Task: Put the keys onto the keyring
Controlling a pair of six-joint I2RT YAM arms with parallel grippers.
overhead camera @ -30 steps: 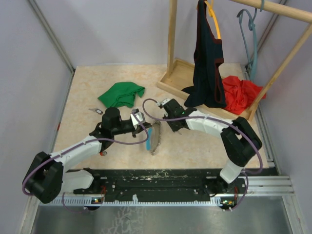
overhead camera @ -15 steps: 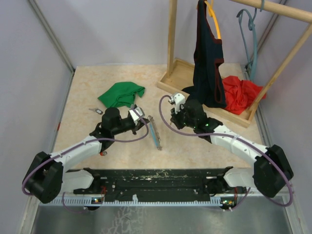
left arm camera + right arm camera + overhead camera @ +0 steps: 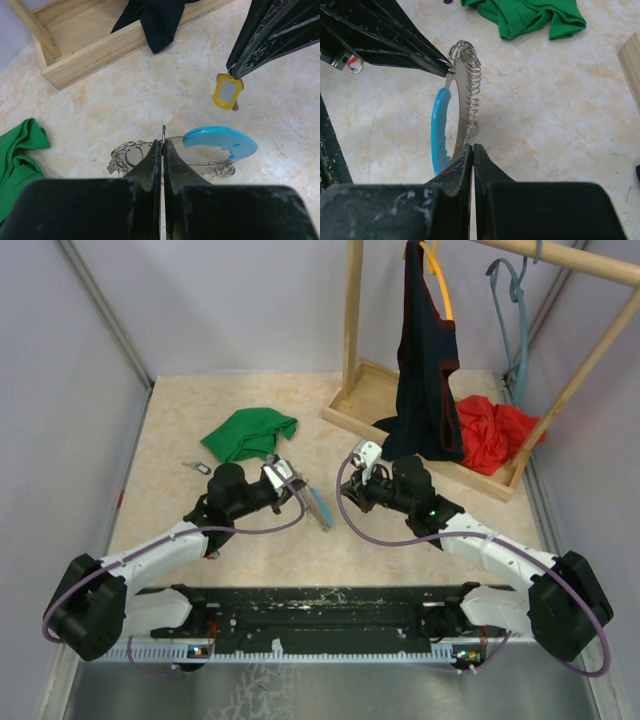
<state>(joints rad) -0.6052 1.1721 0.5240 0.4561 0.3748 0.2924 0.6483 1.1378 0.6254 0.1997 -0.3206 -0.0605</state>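
My left gripper (image 3: 163,141) is shut on the thin wire of the keyring (image 3: 220,142), a silvery loop with a light blue band and small rings bunched along it, held well above the table. In the right wrist view the keyring (image 3: 440,125) stands on edge just ahead of my right gripper (image 3: 472,146). The right gripper's fingers (image 3: 265,40) reach in from the upper right, shut on a yellow-headed key (image 3: 227,92) that hangs a little beyond the blue band. In the top view both grippers meet at the table's middle round the keyring (image 3: 318,506).
A green cloth (image 3: 250,432) lies behind the left gripper, with another small key (image 3: 197,467) on the table left of it. A wooden rack base (image 3: 360,405) stands at the back right, with a dark garment (image 3: 425,370) hanging over it and a red cloth (image 3: 495,432) in it.
The right arm rose and moved its gripper slightly to the left. The left gripper carried the keyring slightly toward the back of the table.
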